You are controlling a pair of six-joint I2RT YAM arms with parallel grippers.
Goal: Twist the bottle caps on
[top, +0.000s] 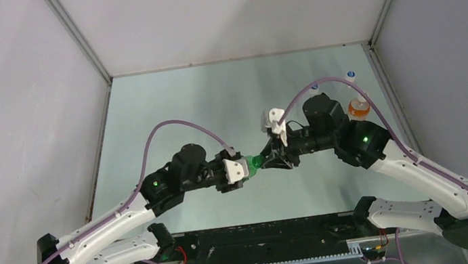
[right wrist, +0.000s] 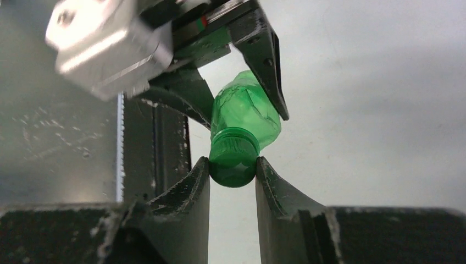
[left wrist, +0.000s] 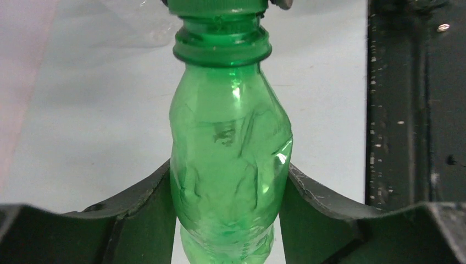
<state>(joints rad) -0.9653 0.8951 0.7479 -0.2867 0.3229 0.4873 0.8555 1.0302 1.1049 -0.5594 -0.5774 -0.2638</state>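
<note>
Pale desk (top: 213,100) within grey walls. Held between both arms, green bottle (left wrist: 231,154): left fingers (left wrist: 145,212) clamped on its body to stop it turning, right fingers (right wrist: 189,206) pinching green cap (right wrist: 233,157) on its neck, presumably for twisting. Far right, white-and-blue cap (top: 351,76) waiting.

Pale grey walls (top: 8,100) enclose a light grey-green table (top: 179,98) on three sides; metal frame strips (top: 77,36) line the corners.

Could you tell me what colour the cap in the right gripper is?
The cap is green, like its bottle; clearest in the right wrist view.
</note>
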